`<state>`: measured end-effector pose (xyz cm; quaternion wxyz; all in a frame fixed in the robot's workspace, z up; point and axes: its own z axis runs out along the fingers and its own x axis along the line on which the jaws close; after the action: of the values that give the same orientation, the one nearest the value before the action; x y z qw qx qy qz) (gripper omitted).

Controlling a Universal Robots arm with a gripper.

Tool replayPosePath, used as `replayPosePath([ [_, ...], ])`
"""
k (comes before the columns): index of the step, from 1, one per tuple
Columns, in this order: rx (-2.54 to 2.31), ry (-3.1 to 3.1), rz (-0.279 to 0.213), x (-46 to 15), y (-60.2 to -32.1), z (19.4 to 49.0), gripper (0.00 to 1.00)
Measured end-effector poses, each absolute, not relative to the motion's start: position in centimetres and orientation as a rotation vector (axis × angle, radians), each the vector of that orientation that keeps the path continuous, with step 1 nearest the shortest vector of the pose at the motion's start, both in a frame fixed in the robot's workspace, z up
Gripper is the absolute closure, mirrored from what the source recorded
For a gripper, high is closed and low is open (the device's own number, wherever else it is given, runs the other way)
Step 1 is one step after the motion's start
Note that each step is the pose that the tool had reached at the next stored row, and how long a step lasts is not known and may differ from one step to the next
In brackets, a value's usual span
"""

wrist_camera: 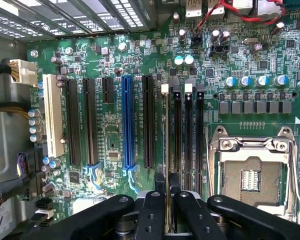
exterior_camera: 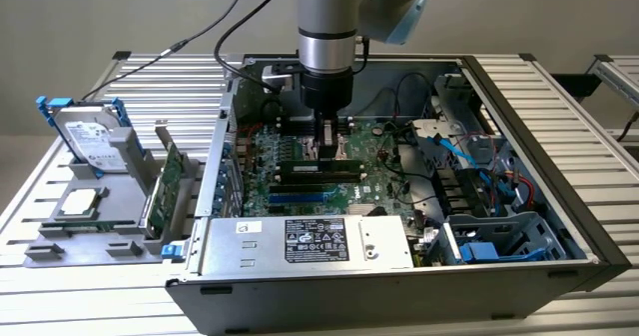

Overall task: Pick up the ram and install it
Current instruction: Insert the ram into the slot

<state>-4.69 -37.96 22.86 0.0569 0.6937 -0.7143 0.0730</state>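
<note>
I am watching over what is looking like a robotics lab or test workshop, not a home or an office. A bare table (exterior_camera: 579,89) of ribbed metal slats is standing against a plain grey wall (exterior_camera: 80,14). A desktop computer case (exterior_camera: 399,302) is lying open on it, its green motherboard (wrist_camera: 115,65) showing. Beside the case, at the exterior view's left, a grey moulded holder (exterior_camera: 90,239) is carrying loose parts in their own slots: a hard drive (exterior_camera: 90,138) standing up, a green card (exterior_camera: 164,182) on edge and a flat processor chip (exterior_camera: 80,201). A robot arm (exterior_camera: 328,22) is hanging over the open case.
</note>
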Motion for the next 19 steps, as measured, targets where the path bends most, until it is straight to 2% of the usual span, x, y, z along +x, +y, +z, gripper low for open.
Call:
replayPosePath([
  [19, 2.103, -2.167, 0.244, -4.69, -37.95, 22.30, 0.86],
])
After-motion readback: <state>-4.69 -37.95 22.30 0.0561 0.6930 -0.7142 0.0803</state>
